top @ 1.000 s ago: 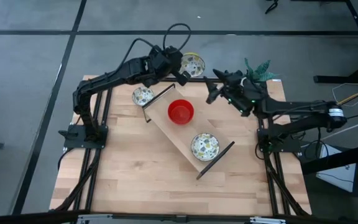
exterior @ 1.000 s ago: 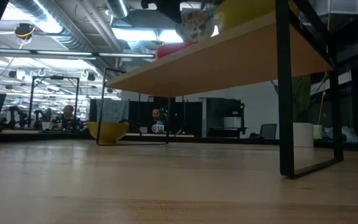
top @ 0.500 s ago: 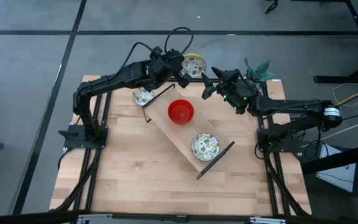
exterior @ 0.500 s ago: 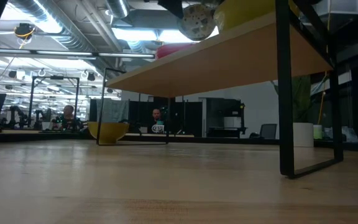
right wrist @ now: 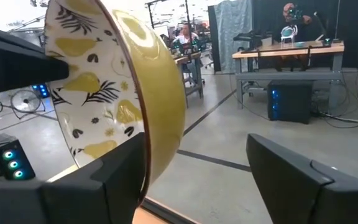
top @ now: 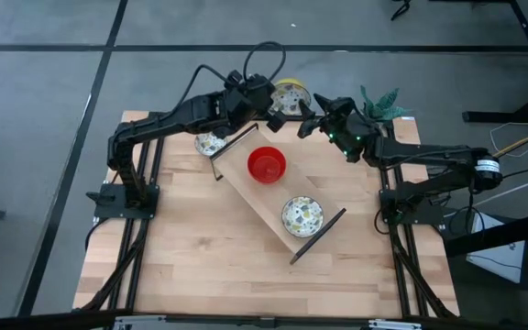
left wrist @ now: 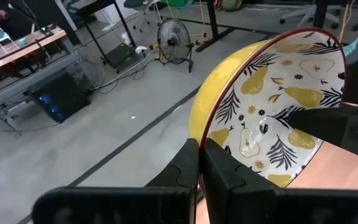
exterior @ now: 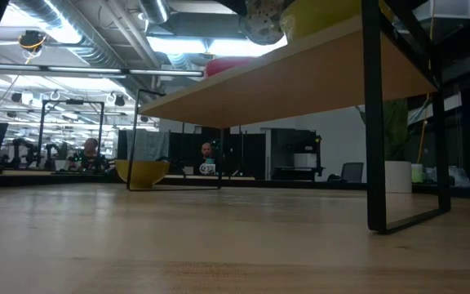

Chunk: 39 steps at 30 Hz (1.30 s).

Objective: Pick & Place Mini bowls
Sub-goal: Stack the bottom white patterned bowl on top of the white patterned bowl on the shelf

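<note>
Small round bowl, yellow outside, white pear-print inside, is airborne past the wooden surface's far edge. Left tool is clamped on its rim; right tool is spread apart w/ one finger beside the bowl wall. Prob. light, stiff, glossy, so slippery and chip-prone; best pinched at the rim. Count visible: 3 patterned, 1 plain red.

Left end effector pinches the patterned yellow bowl's rim.
</note>
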Motion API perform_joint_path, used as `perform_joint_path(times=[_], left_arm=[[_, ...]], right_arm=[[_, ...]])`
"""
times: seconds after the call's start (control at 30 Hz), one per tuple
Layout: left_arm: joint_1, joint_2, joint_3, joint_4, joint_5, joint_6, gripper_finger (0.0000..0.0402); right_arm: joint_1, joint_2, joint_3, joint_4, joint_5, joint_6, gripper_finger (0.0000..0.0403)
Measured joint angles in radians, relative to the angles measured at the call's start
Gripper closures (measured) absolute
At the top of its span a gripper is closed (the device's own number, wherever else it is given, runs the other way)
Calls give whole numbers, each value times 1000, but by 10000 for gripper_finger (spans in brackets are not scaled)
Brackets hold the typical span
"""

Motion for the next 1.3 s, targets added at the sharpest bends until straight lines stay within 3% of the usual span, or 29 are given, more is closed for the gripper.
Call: perform_joint_path(times=[0.2,0.73,1.03,1.3], left_arm=[[-2,0,0,0,1,0,400],[-2,0,0,0,5,0,400],[-4,2,-1,-1,16,13,389],[-4,2,-1,-4,95,69,357]], right_arm=[[-1,0,0,1,-23,2,165],[-1,0,0,5,-44,26,325],[-2,-1,1,7,-30,26,361],[-3,-2,1,0,-25,18,387]])
